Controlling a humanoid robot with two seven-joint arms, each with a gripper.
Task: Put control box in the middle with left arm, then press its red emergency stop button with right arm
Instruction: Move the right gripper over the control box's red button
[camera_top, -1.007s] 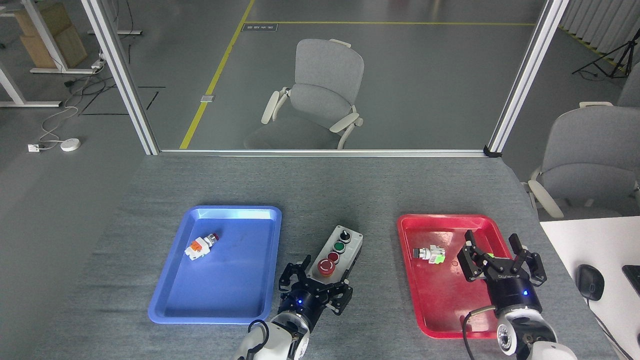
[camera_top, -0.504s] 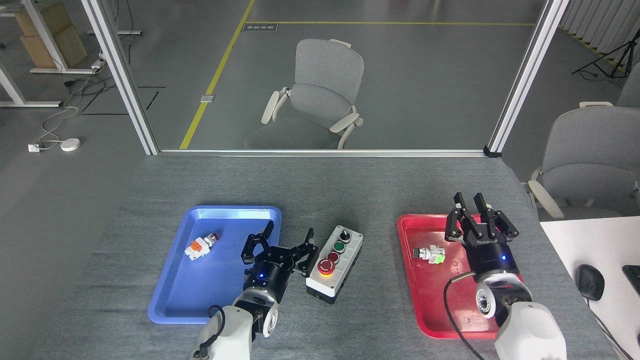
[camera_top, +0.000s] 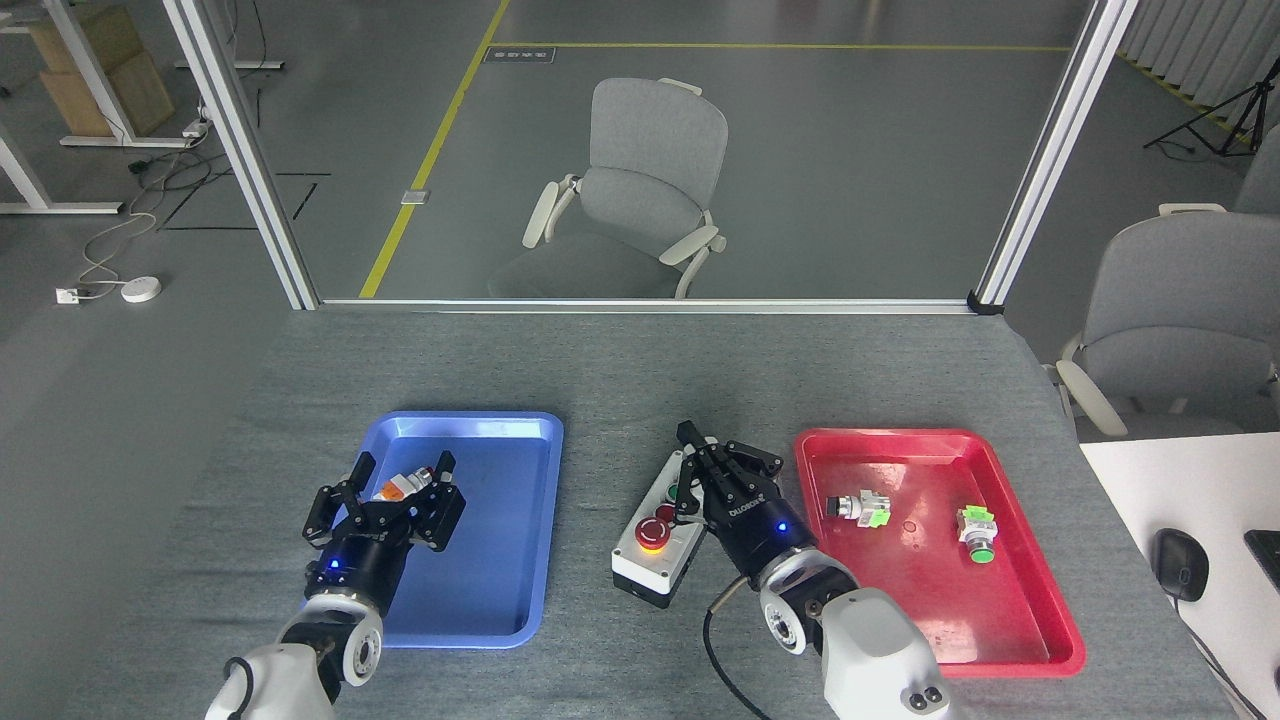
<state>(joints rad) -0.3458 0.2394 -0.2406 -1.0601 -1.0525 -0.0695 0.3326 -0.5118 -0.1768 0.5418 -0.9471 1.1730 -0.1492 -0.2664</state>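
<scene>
Control box (camera_top: 655, 545) sits on the bare grey table (camera_top: 640, 370) between the blue tray (camera_top: 520, 610) and the red tray (camera_top: 1050, 640); right gripper (camera_top: 722, 458) hovers over its far half.

Right fingers (camera_top: 692, 441) look drawn close together, nothing held, tips over the box's far end; contact with the box can't be told. Red emergency stop button (camera_top: 651, 534) is on the near half, clear of the fingers, just left of the gripper body. Box long axis runs near-left to far-right, button face up. Gripper hides the box's far end; only slivers of the green button (camera_top: 676, 492) and the small red button (camera_top: 666, 512) show. Left gripper (camera_top: 405, 470) is well apart over the blue tray, fingers spread wide, empty, partly covering a loose orange-white push-button (camera_top: 398, 486).
</scene>
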